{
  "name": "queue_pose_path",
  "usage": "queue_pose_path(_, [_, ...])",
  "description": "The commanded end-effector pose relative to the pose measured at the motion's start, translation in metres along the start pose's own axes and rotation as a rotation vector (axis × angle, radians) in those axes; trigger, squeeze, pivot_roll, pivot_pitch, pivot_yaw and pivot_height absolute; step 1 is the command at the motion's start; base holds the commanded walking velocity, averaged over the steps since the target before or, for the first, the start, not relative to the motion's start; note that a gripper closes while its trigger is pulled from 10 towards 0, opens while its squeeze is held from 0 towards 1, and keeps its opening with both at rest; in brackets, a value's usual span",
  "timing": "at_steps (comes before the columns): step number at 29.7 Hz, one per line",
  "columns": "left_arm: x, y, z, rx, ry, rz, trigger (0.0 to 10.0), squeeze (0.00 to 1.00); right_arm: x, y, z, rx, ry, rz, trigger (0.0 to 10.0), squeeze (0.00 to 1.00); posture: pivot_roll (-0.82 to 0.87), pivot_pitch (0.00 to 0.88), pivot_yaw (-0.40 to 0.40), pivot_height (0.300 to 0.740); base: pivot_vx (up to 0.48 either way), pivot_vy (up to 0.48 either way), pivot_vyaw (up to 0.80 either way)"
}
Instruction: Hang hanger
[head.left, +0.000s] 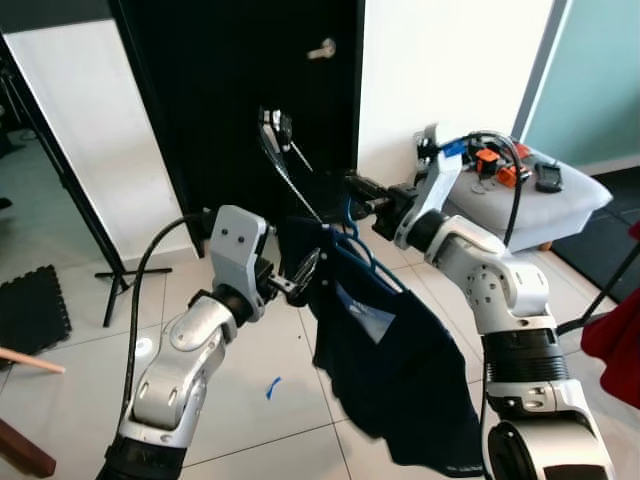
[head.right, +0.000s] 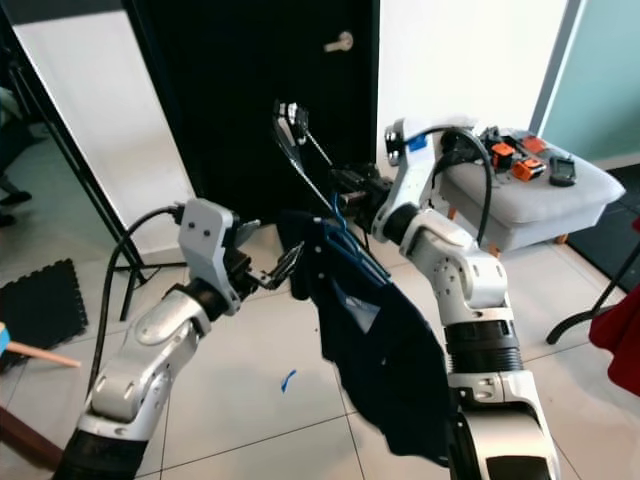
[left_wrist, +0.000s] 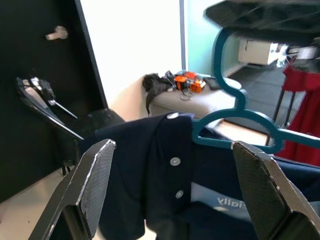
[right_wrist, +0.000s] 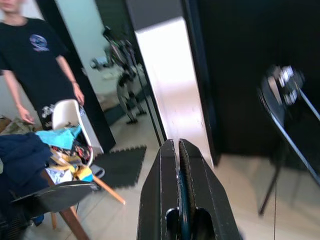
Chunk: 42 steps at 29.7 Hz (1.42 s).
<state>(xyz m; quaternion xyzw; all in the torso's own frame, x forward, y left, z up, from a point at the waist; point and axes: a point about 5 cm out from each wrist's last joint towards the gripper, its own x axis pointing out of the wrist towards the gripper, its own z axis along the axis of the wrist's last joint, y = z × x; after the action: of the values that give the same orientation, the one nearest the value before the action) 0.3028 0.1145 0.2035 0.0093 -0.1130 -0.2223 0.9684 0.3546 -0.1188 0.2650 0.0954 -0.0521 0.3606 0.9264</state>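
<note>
A dark navy polo shirt (head.left: 400, 350) hangs on a teal hanger (left_wrist: 235, 107) in front of me at chest height. My right gripper (head.left: 358, 192) is shut on the hanger's hook, and the teal wire (right_wrist: 182, 200) shows pinched between its black fingers. My left gripper (head.left: 300, 275) is open just left of the shirt's collar (left_wrist: 172, 125), with one finger (left_wrist: 95, 175) on each side of the collar and hanger neck, apart from both. A black tilted metal stand (head.left: 280, 140) rises just behind the hanger, in front of the black door.
Behind stands a black door with a silver handle (head.left: 322, 48). A white wall section beside a black tripod (head.left: 90, 130) is at the left. A grey ottoman (head.left: 560, 210) carrying orange items is at the right, near a red garment (head.left: 615, 340). A person (right_wrist: 35, 50) stands by a cluttered chair (right_wrist: 65, 150).
</note>
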Motion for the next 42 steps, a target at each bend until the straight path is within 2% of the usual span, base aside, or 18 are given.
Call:
queue_pose_path(1, [-0.004,0.016,-0.002,0.001,0.031,0.043,10.0,0.0,0.006,0.012,0.004,-0.047,-0.017,0.058,0.0,0.0,-0.08,0.001,0.035,0.74,0.0,0.0,0.0])
queue_pose_path(4, [-0.006,0.019,-0.001,0.008,0.03,0.051,10.0,0.0,0.005,0.011,-0.001,-0.048,0.002,0.055,0.0,0.0,-0.08,0.001,0.035,0.74,0.0,0.0,0.0])
queue_pose_path(6, [-0.008,0.026,0.0,0.0,0.029,0.077,10.0,0.0,0.004,0.01,-0.009,-0.047,0.042,0.036,0.0,0.0,-0.08,0.004,0.038,0.74,0.0,0.0,-0.79])
queue_pose_path(12, [-0.011,0.032,-0.001,0.002,0.031,0.101,10.0,0.0,0.001,0.01,-0.017,-0.052,0.074,0.037,0.0,0.0,-0.08,0.004,0.036,0.74,0.0,0.0,-0.79])
queue_pose_path(15, [-0.011,0.034,-0.001,0.007,0.034,0.107,10.0,0.0,-0.002,0.01,-0.017,-0.11,0.104,0.055,0.0,0.0,-0.09,0.001,0.034,0.74,0.0,0.0,-0.79])
queue_pose_path(18, [-0.01,0.034,0.002,0.009,0.024,0.092,10.0,0.0,-0.004,0.002,-0.01,-0.177,0.112,0.054,0.0,0.0,-0.09,0.0,0.033,0.74,0.0,0.0,-0.79])
queue_pose_path(21, [-0.009,0.031,0.006,0.007,0.01,0.055,10.0,0.0,-0.005,-0.002,0.0,-0.21,0.094,0.063,0.0,0.0,-0.09,0.0,0.033,0.74,0.0,0.0,-0.79])
queue_pose_path(24, [-0.009,0.026,0.012,-0.002,-0.019,-0.014,10.0,0.0,-0.007,0.004,0.012,-0.254,0.072,0.14,0.0,0.0,-0.09,0.0,0.03,0.74,0.0,0.0,-0.79])
queue_pose_path(27, [-0.011,0.025,0.017,0.001,-0.031,-0.056,10.0,0.0,-0.008,0.009,0.015,-0.286,0.075,0.189,0.0,0.0,-0.09,0.0,0.03,0.74,0.0,0.0,-0.79])
queue_pose_path(36, [-0.024,0.034,0.037,0.108,-0.035,-0.243,10.0,0.0,-0.01,0.019,0.023,-0.366,0.073,0.3,0.0,0.0,-0.09,0.0,0.029,0.74,0.0,0.0,-0.79])
queue_pose_path(37, [-0.03,0.032,0.04,0.135,-0.015,-0.321,10.0,0.0,-0.01,0.023,0.023,-0.377,0.075,0.332,0.0,0.0,-0.09,0.0,0.029,0.74,0.0,0.0,-0.79])
queue_pose_path(42, [-0.034,0.029,0.043,0.174,0.018,-0.408,10.0,0.0,-0.008,0.027,0.024,-0.394,0.071,0.36,0.0,0.0,-0.09,0.0,0.03,0.74,0.0,0.0,-0.79])
